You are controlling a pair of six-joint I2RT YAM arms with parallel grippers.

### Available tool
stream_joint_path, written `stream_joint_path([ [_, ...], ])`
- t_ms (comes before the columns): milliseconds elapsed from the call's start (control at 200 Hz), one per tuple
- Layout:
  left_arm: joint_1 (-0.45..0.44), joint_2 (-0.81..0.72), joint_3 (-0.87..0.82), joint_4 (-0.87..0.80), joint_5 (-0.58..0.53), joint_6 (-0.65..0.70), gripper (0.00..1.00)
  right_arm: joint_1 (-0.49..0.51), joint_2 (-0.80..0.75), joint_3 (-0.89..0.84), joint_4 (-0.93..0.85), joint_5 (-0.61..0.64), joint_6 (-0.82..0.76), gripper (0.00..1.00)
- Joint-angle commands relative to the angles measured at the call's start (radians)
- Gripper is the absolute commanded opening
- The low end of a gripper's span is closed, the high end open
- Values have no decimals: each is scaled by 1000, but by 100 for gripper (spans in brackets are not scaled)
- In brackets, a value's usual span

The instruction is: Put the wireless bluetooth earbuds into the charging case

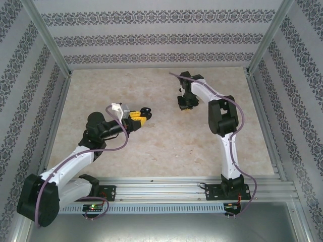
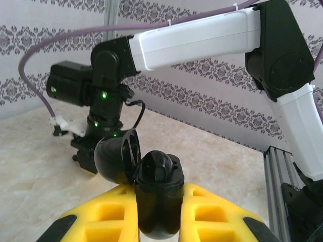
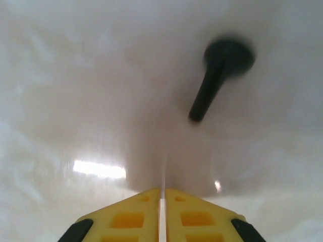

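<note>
Gripping a black charging case (image 2: 157, 176) with its lid (image 2: 117, 156) swung open, the left gripper (image 2: 157, 201) holds it over the bench (image 1: 166, 146). The right gripper (image 3: 162, 194) hangs low, fingers slightly apart, with a blurred black earbud (image 3: 212, 80) lying on the bench just ahead.

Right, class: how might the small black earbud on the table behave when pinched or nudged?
The black earbud has a rounded head and a thin stem, so it is probably very light and may skid on the shiny table. Lying flat, it would likely pivot rather than roll. Its narrow stem gives the right gripper little to pinch, so it could slip out.
</note>
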Motion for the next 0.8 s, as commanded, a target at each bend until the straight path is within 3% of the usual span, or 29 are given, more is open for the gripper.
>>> stream_joint_path([
  [0,5,-64,-23,-66,-7,2,0,12,-86,-115,43,-11,33,12],
  [120,5,-121,-36,-107,-13,1,0,5,-133,-164,69,8,64,19],
  [270,5,-146,-43,-125,-18,0,0,-6,-106,-94,37,25,77,27],
  [794,5,12,-10,-46,-6,29,0,-51,273,592,-238,68,70,44],
])
